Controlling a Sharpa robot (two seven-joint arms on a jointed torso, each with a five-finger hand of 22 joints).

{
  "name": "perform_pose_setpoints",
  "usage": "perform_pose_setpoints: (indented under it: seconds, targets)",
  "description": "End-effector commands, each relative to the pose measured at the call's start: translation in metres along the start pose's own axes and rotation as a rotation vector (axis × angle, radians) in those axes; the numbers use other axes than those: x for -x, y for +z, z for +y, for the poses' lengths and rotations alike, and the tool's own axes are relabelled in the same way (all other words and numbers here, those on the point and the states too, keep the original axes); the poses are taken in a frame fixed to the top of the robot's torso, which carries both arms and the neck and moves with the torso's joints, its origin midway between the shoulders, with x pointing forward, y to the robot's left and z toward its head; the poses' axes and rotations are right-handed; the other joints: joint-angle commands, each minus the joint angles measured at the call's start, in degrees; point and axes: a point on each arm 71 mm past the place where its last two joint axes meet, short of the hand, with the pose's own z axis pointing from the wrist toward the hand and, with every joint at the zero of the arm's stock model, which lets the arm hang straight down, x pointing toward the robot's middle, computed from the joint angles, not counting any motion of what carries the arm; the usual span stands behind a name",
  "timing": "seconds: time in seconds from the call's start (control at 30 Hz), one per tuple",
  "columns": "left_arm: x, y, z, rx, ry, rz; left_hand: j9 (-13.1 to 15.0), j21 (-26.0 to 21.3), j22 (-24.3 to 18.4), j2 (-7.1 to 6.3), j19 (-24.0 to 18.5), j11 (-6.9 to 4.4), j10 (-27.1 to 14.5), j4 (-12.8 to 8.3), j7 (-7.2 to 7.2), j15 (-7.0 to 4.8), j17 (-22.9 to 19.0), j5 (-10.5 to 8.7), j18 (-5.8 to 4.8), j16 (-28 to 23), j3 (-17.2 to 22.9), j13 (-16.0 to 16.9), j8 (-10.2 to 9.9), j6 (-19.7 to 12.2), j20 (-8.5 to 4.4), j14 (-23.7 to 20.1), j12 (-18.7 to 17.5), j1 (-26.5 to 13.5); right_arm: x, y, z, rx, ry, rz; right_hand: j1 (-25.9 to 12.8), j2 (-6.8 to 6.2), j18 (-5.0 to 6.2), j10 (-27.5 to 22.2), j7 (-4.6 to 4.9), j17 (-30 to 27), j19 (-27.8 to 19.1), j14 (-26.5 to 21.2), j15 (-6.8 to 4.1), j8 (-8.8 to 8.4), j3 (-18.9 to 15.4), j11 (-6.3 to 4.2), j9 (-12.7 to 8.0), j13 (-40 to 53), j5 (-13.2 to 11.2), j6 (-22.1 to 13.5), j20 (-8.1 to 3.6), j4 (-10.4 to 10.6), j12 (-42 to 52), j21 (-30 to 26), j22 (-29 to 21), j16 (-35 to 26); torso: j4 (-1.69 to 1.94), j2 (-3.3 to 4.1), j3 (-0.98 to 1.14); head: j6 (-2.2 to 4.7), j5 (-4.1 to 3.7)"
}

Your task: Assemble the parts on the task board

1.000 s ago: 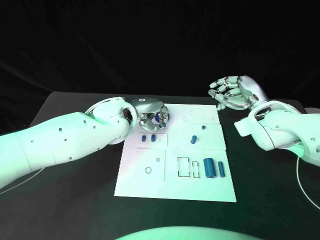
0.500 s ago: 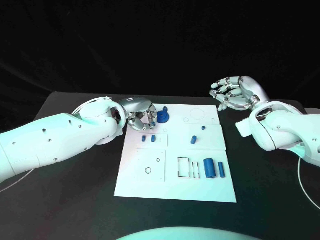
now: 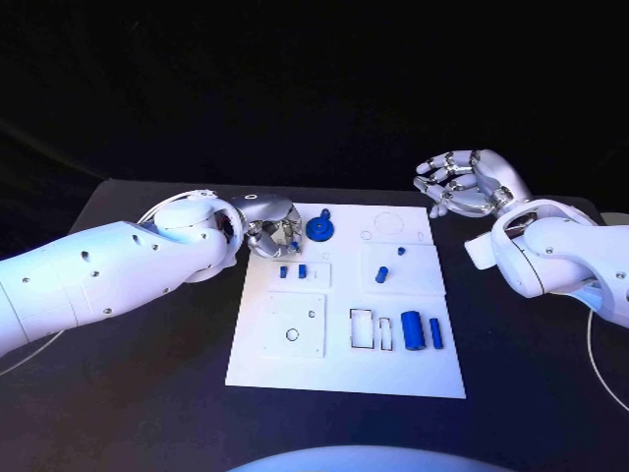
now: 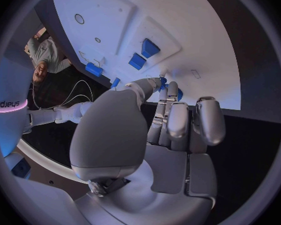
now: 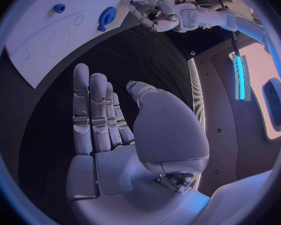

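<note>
The white task board (image 3: pixel 400 359) lies mid-table. A blue gear (image 3: pixel 321 232) (image 5: pixel 106 16) stands near its far left corner. Just left of the gear is my left hand (image 3: pixel 269 227) (image 4: pixel 172 120) (image 5: pixel 152 12), its fingers curled toward the thumb. A small blue bit (image 3: pixel 294 238) shows at its fingertips; whether it is pinched or lies beyond them I cannot tell. My right hand (image 3: pixel 464 184) (image 5: pixel 109 130) hovers off the board's far right corner, fingers apart and holding nothing.
Two small blue pieces (image 3: pixel 292 270) sit below the gear, and a blue peg (image 3: pixel 381 273) stands mid-board. Blue cylinders (image 3: pixel 413 330) lie near the front right beside outlined slots (image 3: pixel 360 329). Black table (image 3: pixel 144 393) surrounds the board.
My left hand has drawn back to the left, off the blue gear, which now stands uncovered on the board. The right hand has barely moved.
</note>
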Motion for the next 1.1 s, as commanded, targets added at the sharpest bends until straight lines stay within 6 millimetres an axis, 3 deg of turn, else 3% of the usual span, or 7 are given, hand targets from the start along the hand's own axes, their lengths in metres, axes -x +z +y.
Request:
perform_pose_setpoints:
  seconds: [0.03,1.1]
  targets:
    - [-0.0013,0.0011,-0.0008,0.003,0.009,0.022,-0.06,0.25,0.05,0.03,0.31,0.11,0.44,-0.08,0.04,0.37,-0.09,-0.23,-0.73,-0.16,0.08,-0.03,-0.19,0.33,0.17,-0.08,-0.26,-0.43,-0.0013,0.0,0.0011,0.013,-0.001,0.007,-0.5,0.15,1.04,0.5,0.09,0.07,0.15,-0.35,0.13,0.18,0.06,0.07,-0.06,-0.06,0.19,-0.22,0.31,0.37,-0.34,-0.21,-0.05,-0.28,-0.01,-0.02,0.05,-0.04,0.01]
    - [-0.0055,0.0052,-0.0047,0.014,0.002,0.063,-0.11,0.02,-0.27,-0.01,0.13,0.09,0.6,-0.12,-0.01,0.35,-0.4,-0.3,-0.65,-0.28,0.1,-0.05,-0.35,0.37,0.15,-0.19,-0.56,-0.58,-0.0021,0.0001,0.0018,0.016,0.0,0.008,-0.56,0.2,1.06,0.69,0.07,0.17,0.18,-0.33,0.11,0.2,0.06,0.04,-0.1,-0.33,0.21,-0.17,0.3,0.35,-0.49,-0.24,-0.08,-0.32,-0.02,0.0,0.03,-0.47,-0.22]
